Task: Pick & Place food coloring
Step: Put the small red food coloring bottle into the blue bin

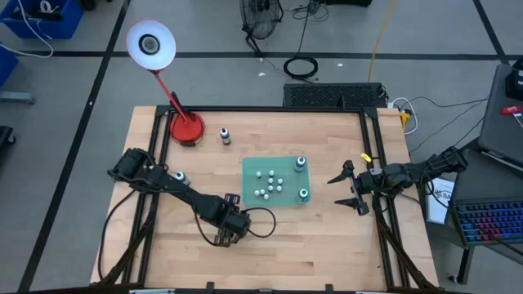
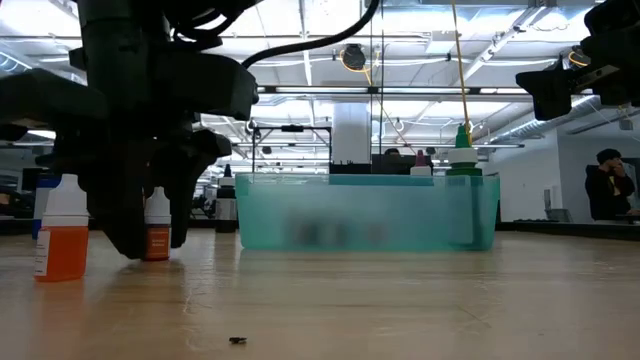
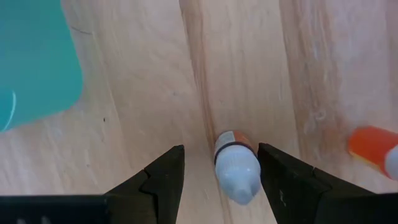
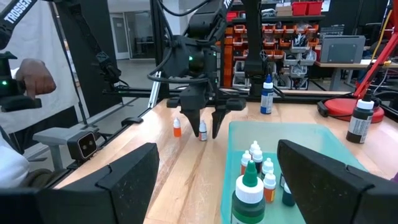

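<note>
You are working under bright, even overhead light; the ceiling strip lights (image 2: 300,20) are glaring white in the low view. The pale wooden surface (image 1: 270,245) is showing only soft, faint shadows from above. In the low view the translucent teal plastic tray (image 2: 368,212) is looking hazy, and the dark arm is reading as a silhouette. The white-capped orange bottle (image 3: 236,168) is blurring close to the left wrist camera.

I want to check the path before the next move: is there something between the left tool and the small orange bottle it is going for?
Nothing visible is in the way. The left tool is open with its fingers on either side of the orange bottle, which stands upright on the wooden table. A second orange bottle stands off to the side, outside the fingers.
</note>
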You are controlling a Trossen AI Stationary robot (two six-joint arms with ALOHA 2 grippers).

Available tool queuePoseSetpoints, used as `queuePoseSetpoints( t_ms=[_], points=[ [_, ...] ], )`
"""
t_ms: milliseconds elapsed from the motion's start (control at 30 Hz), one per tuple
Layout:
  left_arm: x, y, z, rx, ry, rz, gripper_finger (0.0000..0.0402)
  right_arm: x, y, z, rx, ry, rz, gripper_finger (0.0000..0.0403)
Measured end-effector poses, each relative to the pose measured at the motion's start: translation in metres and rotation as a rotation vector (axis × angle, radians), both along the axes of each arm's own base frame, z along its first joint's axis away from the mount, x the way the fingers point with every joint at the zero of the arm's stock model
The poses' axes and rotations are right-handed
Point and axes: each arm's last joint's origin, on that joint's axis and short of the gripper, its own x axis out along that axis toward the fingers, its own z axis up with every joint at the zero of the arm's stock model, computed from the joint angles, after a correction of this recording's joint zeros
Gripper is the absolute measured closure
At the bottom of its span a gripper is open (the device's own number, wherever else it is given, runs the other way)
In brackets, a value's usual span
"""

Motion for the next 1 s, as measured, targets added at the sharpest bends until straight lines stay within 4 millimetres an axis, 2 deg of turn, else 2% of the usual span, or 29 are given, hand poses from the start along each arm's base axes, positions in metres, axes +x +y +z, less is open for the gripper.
queuePoseSetpoints(
  t_ms=[333, 700, 1000],
  points=[
    [0.006, -0.003, 0.017, 0.011, -0.011, -0.010, 0.0203, 0.000, 0.000, 0.000, 0.000, 0.000, 0.000, 0.0089],
    [0.005, -0.004, 0.018, -0.046, 0.019, 0.028, 0.0272, 0.000, 0.000, 0.000, 0.000, 0.000, 0.000, 0.0089],
    [0.001, -0.002, 0.017, -0.020, 0.059, 0.030, 0.0299, 0.000, 0.000, 0.000, 0.000, 0.000, 0.000, 0.0089]
  ],
)
